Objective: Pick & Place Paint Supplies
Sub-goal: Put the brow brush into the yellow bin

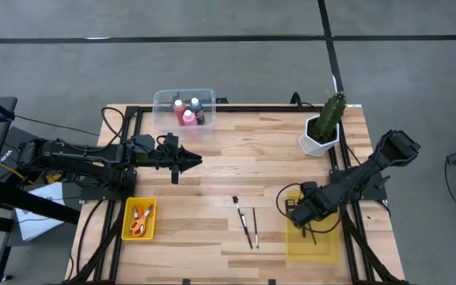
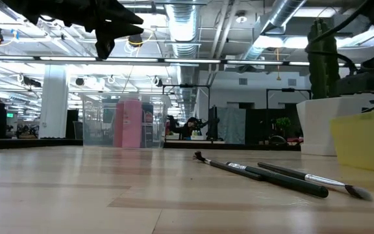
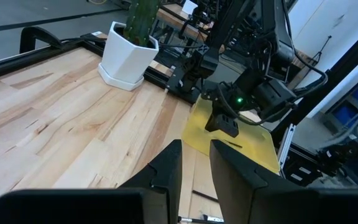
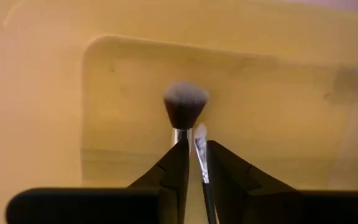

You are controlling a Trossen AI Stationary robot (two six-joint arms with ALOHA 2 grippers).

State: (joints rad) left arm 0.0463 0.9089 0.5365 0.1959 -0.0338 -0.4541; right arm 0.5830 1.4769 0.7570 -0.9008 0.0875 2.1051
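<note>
Overhead view: clear bin (image 1: 184, 108) at the table's far edge holds red bottle (image 1: 179, 106), pink bottle (image 1: 188, 118) and dark white-capped bottle (image 1: 197, 110). Small yellow tray (image 1: 140, 218) at left carries orange-handled scissors (image 1: 138, 224). Two brushes (image 1: 245, 222) lie loose mid-table, side by side. Potted plant (image 1: 324, 125) stands at the far right corner, well apart from the brushes. Left gripper (image 1: 190, 163) hangs above bare wood just in front of the bin. Right gripper (image 1: 298, 216) sits low in the large yellow bin (image 1: 313, 237).

Low view: both brushes lie flat on the wood; pink bottle shows through the bin wall behind them; yellow bin's wall and the white pot at right.

Left wrist view: left fingers (image 3: 168, 167) stand slightly apart, nothing between them.

Right wrist view: right fingers (image 4: 177, 163) parted by a narrow gap, with a thin brush (image 4: 201, 149) in it; whether they grip it cannot be told. A round-headed brush (image 4: 184, 106) rests on the bin floor, just beside.
</note>
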